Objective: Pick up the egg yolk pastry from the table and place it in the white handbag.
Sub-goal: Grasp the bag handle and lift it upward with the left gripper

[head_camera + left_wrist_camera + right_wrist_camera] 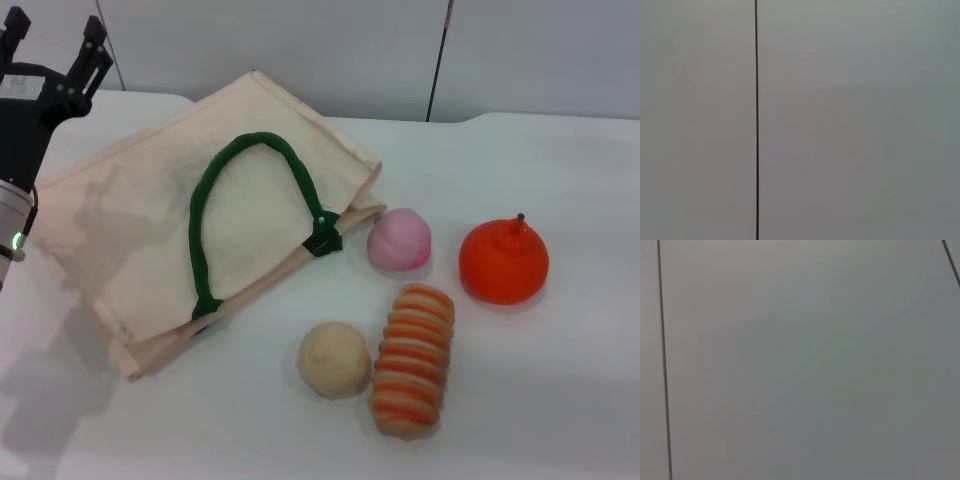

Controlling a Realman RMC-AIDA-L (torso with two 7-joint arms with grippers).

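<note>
My left gripper [52,45] has its jaws apart and empty, raised beyond the far left corner of the handbag [130,215]. I can't see my right gripper at all. The pastry [335,359] lies just off the handbag's near right edge, touching the striped roll [413,360]. It looks light, soft and crushable; I'd pinch its sides gently.

Lab-like test bench: bare white table [560,400], plain grey panelled wall [300,50]
</note>
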